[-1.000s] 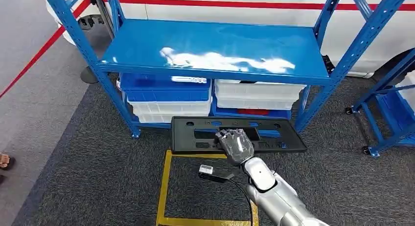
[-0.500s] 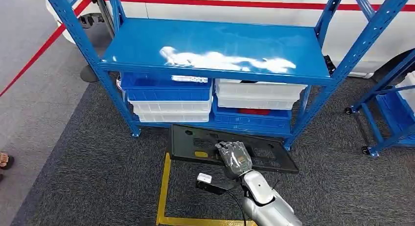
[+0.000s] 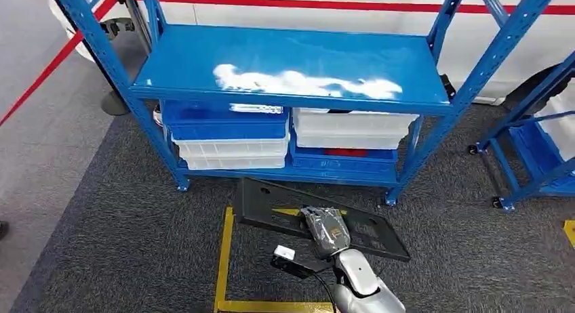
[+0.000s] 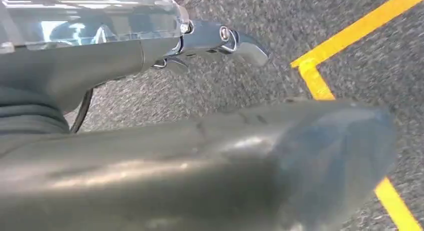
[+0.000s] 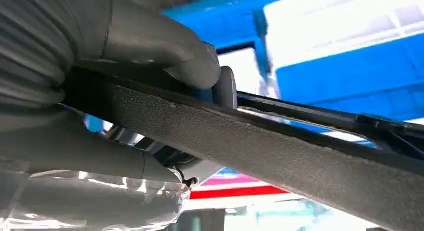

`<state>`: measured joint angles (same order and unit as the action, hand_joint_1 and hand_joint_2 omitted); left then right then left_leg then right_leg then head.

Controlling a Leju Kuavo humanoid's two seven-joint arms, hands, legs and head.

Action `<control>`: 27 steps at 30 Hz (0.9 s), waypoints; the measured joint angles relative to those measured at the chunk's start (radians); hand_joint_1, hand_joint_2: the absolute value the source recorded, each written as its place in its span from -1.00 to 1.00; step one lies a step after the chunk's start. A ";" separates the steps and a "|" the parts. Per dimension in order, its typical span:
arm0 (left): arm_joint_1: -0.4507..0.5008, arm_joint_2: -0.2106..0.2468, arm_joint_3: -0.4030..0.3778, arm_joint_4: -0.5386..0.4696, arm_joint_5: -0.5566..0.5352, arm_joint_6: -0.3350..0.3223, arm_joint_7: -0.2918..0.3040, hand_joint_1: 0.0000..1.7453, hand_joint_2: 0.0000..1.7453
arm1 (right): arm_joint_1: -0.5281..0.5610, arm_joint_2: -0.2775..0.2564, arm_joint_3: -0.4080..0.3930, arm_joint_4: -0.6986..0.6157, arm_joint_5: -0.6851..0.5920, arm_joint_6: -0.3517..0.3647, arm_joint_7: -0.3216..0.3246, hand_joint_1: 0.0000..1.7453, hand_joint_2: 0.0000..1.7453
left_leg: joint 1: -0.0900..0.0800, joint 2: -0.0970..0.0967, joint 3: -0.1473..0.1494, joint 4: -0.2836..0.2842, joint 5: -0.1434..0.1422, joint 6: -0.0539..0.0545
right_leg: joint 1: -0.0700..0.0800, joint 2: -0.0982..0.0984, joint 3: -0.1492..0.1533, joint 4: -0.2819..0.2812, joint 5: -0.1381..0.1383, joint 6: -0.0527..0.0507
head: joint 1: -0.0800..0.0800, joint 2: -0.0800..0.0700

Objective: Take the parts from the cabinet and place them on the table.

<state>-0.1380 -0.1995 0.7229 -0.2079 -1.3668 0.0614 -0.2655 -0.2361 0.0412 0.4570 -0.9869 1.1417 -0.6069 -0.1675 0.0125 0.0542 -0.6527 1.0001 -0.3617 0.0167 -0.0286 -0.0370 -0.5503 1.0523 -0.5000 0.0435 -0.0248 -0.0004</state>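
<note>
head view: the right hand (image 3: 326,230) grasps a long black panel (image 3: 271,208), the part this task is about. the panel hangs in the air in front of the blue rack (image 3: 291,66), clear of its shelves, above the grey carpet (image 3: 135,245) and the yellow floor marking (image 3: 224,259). its long axis runs across the picture, slanted, with the far-left end higher in the frame and the right end dropping toward the carpet. the hand sits on the near edge, right of the panel's middle, so more of the panel's length sticks out to the left. white and blue bins (image 3: 234,133) sit stacked on the rack's lower shelf. no table is visible here, so i judge the carry is only begun and the robot must turn away from the rack.

left wrist view: the left hand (image 4: 220,38) hangs over carpet and yellow tape, holding nothing; its fingers are extended and open. the panel is nowhere near it, so the right hand is the nearer one by far.

right wrist view: the thumb (image 5: 165,48) presses on one face of the textured black panel, other fingers clamp from the opposite side. the panel runs away from the hand toward the blue rack.
</note>
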 joint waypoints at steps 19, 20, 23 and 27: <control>0.014 0.008 0.002 0.000 0.030 -0.018 0.059 -1.00 -1.00 | 0.083 0.015 -0.054 -0.117 -0.002 -0.002 0.017 1.00 1.00 | -0.004 -0.112 0.078 0.019 -0.084 -0.017 | 0.010 0.154 -0.039 -0.027 0.051 -0.046 | 0.000 0.000; 0.014 0.008 0.002 0.000 0.032 -0.018 0.063 -1.00 -1.00 | 0.091 0.015 -0.057 -0.127 -0.001 0.000 0.018 1.00 1.00 | -0.005 -0.105 0.079 0.017 -0.084 -0.016 | 0.008 0.162 -0.039 -0.033 0.055 -0.038 | 0.000 0.000; 0.015 0.008 0.003 0.000 0.035 -0.016 0.067 -1.00 -1.00 | 0.099 0.014 -0.068 -0.146 0.008 0.003 0.018 1.00 1.00 | 0.005 -0.065 0.091 -0.020 -0.066 0.001 | 0.018 0.066 -0.062 0.014 0.015 -0.026 | 0.000 0.000; 0.018 0.008 0.005 0.000 0.032 -0.016 0.076 -1.00 -1.00 | 0.107 0.014 -0.075 -0.159 0.016 0.007 0.023 1.00 1.00 | 0.003 -0.013 0.086 -0.018 -0.066 0.002 | 0.006 0.046 -0.186 0.271 -0.089 -0.006 | 0.000 0.000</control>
<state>-0.1197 -0.1915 0.7275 -0.2079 -1.3344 0.0454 -0.1896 -0.1292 0.0550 0.3823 -1.1463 1.1574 -0.6001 -0.1450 0.0160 0.0412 -0.5671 0.9823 -0.4277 0.0192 -0.0229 0.0089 -0.7360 1.3235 -0.5885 0.0371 -0.0248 -0.0004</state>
